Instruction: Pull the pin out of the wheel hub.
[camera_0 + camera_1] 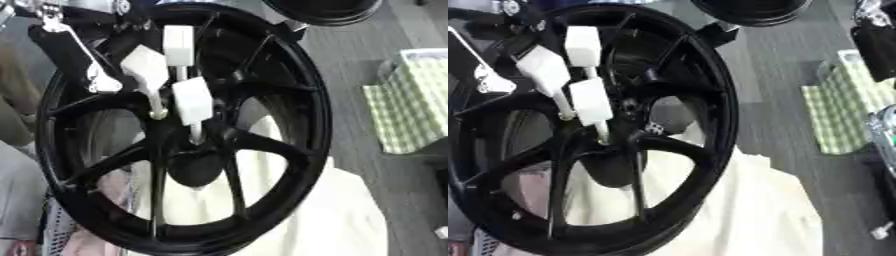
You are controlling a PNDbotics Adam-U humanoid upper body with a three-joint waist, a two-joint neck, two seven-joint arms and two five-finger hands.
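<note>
**Nearly at the pin: white pin heads over the wheel hub**

Right now the big black wheel (184,130) lies face up and fills the view. Its hub (197,167) sits in the middle. The left hand (171,75) comes in from 11 o'clock, and it is by the leftmost of three white-headed pins. Their thin shafts point down into the hub. The pins themselves are plain to see; they are at the hub, just below their big white heads. The right hand is hard to see at the right edge, so its fingers cannot be told.
</note>
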